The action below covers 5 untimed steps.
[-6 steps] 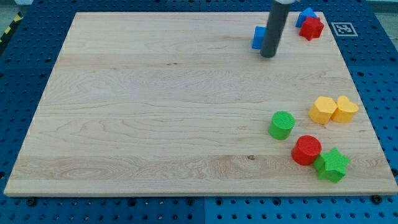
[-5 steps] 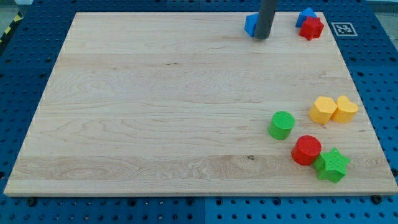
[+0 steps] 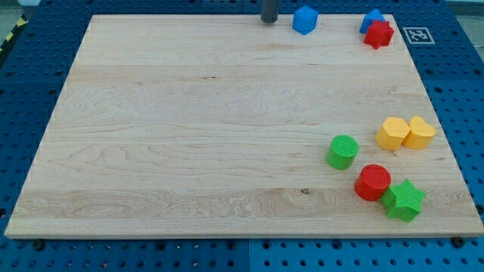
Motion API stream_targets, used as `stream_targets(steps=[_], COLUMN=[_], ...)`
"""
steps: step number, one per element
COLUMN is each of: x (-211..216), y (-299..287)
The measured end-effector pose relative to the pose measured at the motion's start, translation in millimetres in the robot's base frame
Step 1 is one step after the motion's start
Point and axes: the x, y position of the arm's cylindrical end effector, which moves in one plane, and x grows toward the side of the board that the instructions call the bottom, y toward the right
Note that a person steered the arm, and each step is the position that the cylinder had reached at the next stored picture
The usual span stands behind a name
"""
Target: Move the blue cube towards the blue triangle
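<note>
The blue cube sits near the board's top edge, right of the middle. The blue triangle lies further right along the same edge, with a red block touching its lower right side. My tip is at the top edge, a short way left of the blue cube and apart from it. Only the rod's lowest part shows.
Two yellow blocks sit side by side at the view's right. A green cylinder, a red cylinder and a green star cluster at the lower right. A marker tag lies off the board's top right corner.
My tip has moved up and left, from just right of the blue cube to its left side. The blue cube has shifted up towards the top edge.
</note>
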Motion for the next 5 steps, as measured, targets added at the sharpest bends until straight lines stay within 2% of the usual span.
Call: stream_targets(steps=[2, 3, 5], x=[-1, -2, -1], y=[95, 96, 58])
